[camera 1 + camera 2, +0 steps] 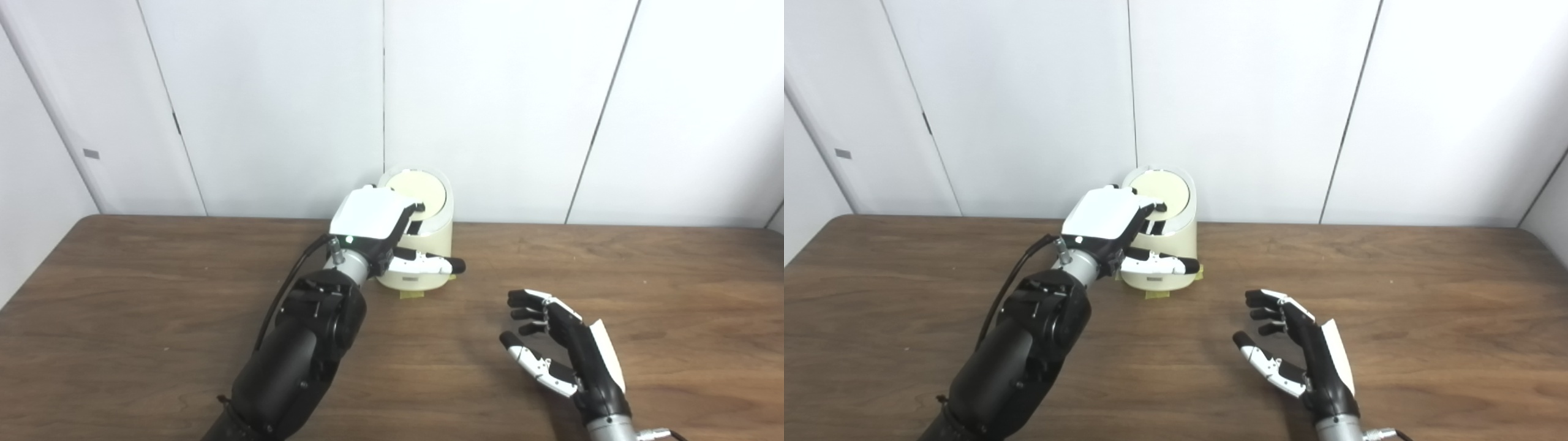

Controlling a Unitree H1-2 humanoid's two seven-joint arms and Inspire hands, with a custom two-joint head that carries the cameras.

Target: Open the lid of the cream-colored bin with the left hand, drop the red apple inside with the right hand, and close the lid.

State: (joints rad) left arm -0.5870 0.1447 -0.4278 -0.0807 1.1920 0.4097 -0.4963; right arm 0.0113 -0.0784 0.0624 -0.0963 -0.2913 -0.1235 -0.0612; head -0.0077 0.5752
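The cream-colored bin [438, 240] stands at the back middle of the table, against the wall. Its round lid [427, 188] is down and slopes toward me. My left hand [375, 225] is at the bin's front left, fingers resting on the lid's near edge and thumb [429, 264] stretched across the bin's front. It grips nothing. My right hand [554, 350] is open and empty, palm to the left, well above the table to the right of and nearer than the bin. No red apple shows in either view.
The brown wooden table [153, 294] runs across the whole view, with white wall panels [275, 104] right behind it. Bits of yellow tape [411, 295] stick out under the bin's base.
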